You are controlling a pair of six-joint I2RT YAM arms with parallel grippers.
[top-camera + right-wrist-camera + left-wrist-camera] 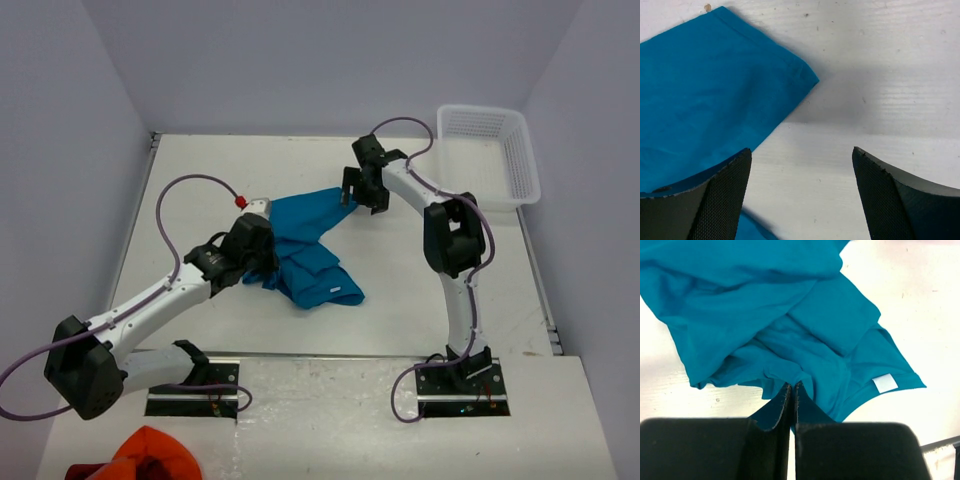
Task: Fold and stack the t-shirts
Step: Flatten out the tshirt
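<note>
The teal t-shirt [305, 250] lies crumpled mid-table, and a small tag [885, 383] by one hem shows only plain white. The left gripper [791, 390] is clenched on a fold at its near-left edge, while the right gripper [800, 165] hangs spread wide just over the shirt's far-right corner, holding nothing. The table [400, 290] is scuffed white between pale lilac walls [330, 60], with a white plastic basket [485, 150] at its far right and an orange-red bunched cloth [150, 455] at the near left, well apart from the shirt.
</note>
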